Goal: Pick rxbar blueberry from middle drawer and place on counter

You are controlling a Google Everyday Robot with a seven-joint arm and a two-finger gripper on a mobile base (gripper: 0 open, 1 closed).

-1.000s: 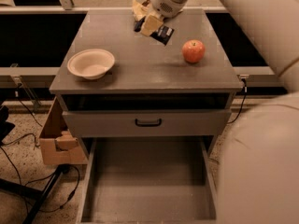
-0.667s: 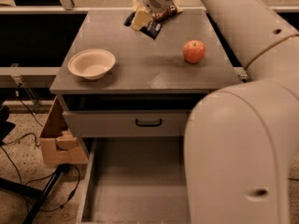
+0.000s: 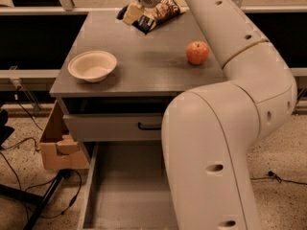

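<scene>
My gripper [image 3: 135,15] is well above the far part of the counter [image 3: 144,61], near its back middle. It is starting to open on the rxbar blueberry [image 3: 144,24], a small dark wrapper that sticks out from the pale fingers [image 3: 131,14] and is well above the counter top. The middle drawer [image 3: 127,190] is pulled out at the bottom of the view, and the part of its grey floor that shows is bare. My white arm covers the drawer's right side.
A crinkled brown chip bag [image 3: 168,6] lies right behind the gripper. A white bowl [image 3: 92,65] sits at the counter's left and a red apple [image 3: 197,52] at its right. A drawer front with a black handle [image 3: 149,126] is below the counter. A cardboard box [image 3: 57,145] stands left of the cabinet.
The gripper has carried the bar left and toward the back of the counter. The arm has swung across the right of the view, hiding more of the drawer.
</scene>
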